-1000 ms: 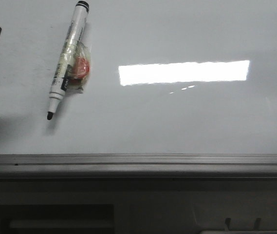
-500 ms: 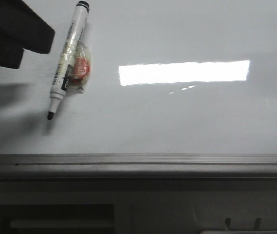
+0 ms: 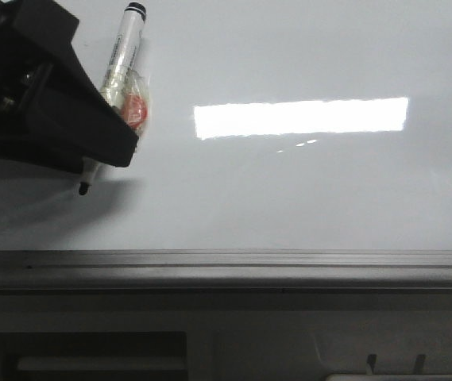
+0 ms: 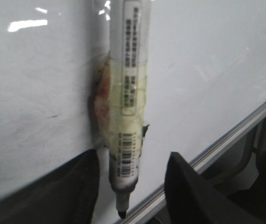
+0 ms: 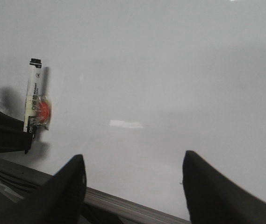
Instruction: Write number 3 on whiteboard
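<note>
Left gripper (image 4: 130,186), newly advanced over the marker (image 4: 128,93) lying on the whiteboard (image 3: 305,198), straddles its tip end with jaws open, nothing gripped; no 3 is drawn yet.

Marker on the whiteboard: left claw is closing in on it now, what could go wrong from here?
1. The marker lies uncapped, tip bare; a nudge from the left claw could smear a stray stroke on the still blank whiteboard.
2. An orange lump taped to the barrel may make the open claw seat unevenly and tilt the pen.
3. The claw straddles the tip end, so a grip may land low.
</note>
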Robot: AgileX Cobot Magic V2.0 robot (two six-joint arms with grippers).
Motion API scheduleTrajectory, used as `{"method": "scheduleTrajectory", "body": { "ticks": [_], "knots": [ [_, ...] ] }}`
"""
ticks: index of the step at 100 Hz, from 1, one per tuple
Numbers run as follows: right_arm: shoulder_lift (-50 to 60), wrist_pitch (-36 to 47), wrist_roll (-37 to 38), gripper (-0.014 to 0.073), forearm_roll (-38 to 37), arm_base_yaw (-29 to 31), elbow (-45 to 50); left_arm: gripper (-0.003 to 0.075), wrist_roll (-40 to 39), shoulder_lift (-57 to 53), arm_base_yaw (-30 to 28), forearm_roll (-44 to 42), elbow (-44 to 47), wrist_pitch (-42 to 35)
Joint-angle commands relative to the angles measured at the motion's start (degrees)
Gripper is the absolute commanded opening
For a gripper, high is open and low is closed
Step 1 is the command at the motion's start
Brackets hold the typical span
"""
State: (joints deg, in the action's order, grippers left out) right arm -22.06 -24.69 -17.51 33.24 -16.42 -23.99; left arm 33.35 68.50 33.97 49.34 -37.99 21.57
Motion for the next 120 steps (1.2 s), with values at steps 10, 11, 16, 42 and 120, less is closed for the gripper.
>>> {"method": "scheduleTrajectory", "body": {
  "ticks": [10, 11, 16, 42, 120],
  "knots": [
    [-0.86, 3.08, -0.46, 0.0403, 0.55, 0.31, -1.95, -0.0018, -0.47, 0.67, 0.05, 0.42, -1.48, -3.87],
    [-0.86, 3.08, -0.46, 0.0403, 0.55, 0.31, -1.95, -0.0018, -0.47, 0.67, 0.05, 0.42, -1.48, -3.87],
    [-0.86, 2.79, -0.46, 0.0403, 0.55, 0.31, -2.07, -0.0021, -0.47, 0.67, 0.05, 0.42, -1.84, -3.36],
    [-1.83, -13.99, -22.9, 0.0403, 7.56, 0.31, -13.67, -0.0021, 18.46, -4.86, 2.23, -1.22, -10.83, 14.49],
    [-28.84, -15.27, -39.41, 0.0404, 13.88, -28.6, -30.95, -0.0021, 31.49, -7.59, 13.09, -27.1, -22.36, 31.94]
  ]
}}
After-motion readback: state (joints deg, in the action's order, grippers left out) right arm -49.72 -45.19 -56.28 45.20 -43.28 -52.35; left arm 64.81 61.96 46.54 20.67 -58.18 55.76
